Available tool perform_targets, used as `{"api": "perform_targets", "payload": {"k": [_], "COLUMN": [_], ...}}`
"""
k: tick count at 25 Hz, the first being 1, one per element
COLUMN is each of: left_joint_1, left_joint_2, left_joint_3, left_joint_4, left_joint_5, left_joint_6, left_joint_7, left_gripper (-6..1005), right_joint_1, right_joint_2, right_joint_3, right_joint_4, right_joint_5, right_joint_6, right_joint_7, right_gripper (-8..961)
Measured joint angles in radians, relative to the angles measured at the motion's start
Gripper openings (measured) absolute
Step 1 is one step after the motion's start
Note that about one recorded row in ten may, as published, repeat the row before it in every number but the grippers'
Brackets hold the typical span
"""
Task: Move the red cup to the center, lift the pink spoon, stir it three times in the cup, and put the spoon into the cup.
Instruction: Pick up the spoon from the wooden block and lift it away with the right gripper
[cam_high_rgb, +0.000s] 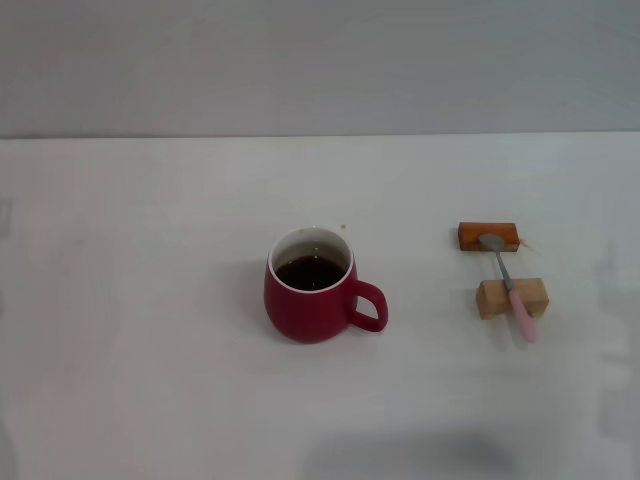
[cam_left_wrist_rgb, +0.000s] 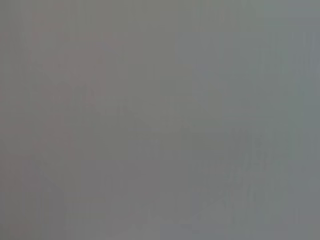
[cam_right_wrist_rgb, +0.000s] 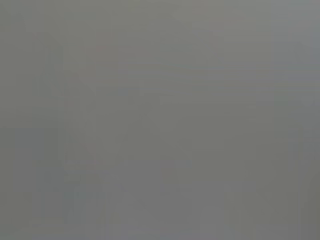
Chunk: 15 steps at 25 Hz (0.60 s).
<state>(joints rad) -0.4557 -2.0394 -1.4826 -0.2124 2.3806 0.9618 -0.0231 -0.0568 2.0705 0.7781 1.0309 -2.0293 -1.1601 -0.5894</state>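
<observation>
Red cup (cam_high_rgb: 312, 288) mid-table | pink spoon (cam_high_rgb: 512, 290) bridging two blocks (cam_high_rgb: 512, 298) | claws unseen

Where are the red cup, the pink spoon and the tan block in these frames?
red cup (cam_high_rgb: 305, 312): head view, on the dark-red outer wall below the rim.
pink spoon (cam_high_rgb: 524, 318): head view, on the pale pink handle.
tan block (cam_high_rgb: 494, 298): head view, on its front face beside the spoon's stem.

One red cup (cam_high_rgb: 312, 290), one pink spoon (cam_high_rgb: 510, 285) — and two wooden blocks (cam_high_rgb: 512, 298).
</observation>
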Motion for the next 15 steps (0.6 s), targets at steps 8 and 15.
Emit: {"api": "perform_targets", "payload": {"k": [8,15], "left_joint_1": [-0.006,-0.006], "left_joint_2": [0.013,0.025], "left_joint_3": [-0.035,-0.039], "left_joint_4": [0.005,0.005], "left_joint_5": [0.004,0.005], "left_joint_6": [0.000,0.000], "left_joint_7": [0.000,0.016], "left_gripper": [815,827], "right_joint_1": [-0.142,-0.145], "right_joint_2": [-0.007,-0.023], "right_joint_3": [-0.029,-0.099], "right_joint_4": [0.184,0.193], "right_joint_5": [-0.007,-0.002], "right_joint_6": [0.266,0.334], "right_joint_7": [-0.088,-0.109], "right_gripper": [735,734]}}
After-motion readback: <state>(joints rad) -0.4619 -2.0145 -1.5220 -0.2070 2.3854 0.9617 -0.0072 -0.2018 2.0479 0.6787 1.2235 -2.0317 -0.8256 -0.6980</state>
